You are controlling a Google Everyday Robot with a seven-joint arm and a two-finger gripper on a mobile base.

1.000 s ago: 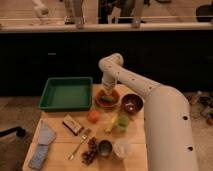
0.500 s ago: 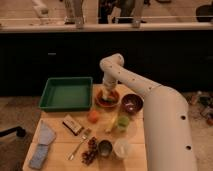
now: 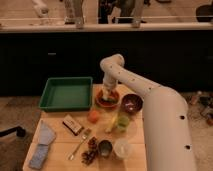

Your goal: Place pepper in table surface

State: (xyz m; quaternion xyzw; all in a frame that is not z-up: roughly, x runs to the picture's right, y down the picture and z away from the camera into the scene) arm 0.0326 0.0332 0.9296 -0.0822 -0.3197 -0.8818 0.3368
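Gripper (image 3: 107, 91) down in the red bowl (image 3: 98, 103), seemingly to lift the pepper (image 3: 105, 95) onto bench (image 3: 64, 150). Grip: cannot tell.

Arm (image 3: 165, 115): off-white/cream shell all over, smooth, no gloss. Built of thick tubular links; fattest seg. is nearest the cam, and they get slimmer toward the far end. Rounded dome-shaped joint cap (image 3: 112, 64) at the bend, same colour. Row of small dark round dots along the slimmer link. A few more down the fat seg., spaced wider. Gripper (image 3: 108, 93): at arm's far end, directly over the reddish bowl (image 3: 107, 103). Pale like the rest; finer detail too small to tell.
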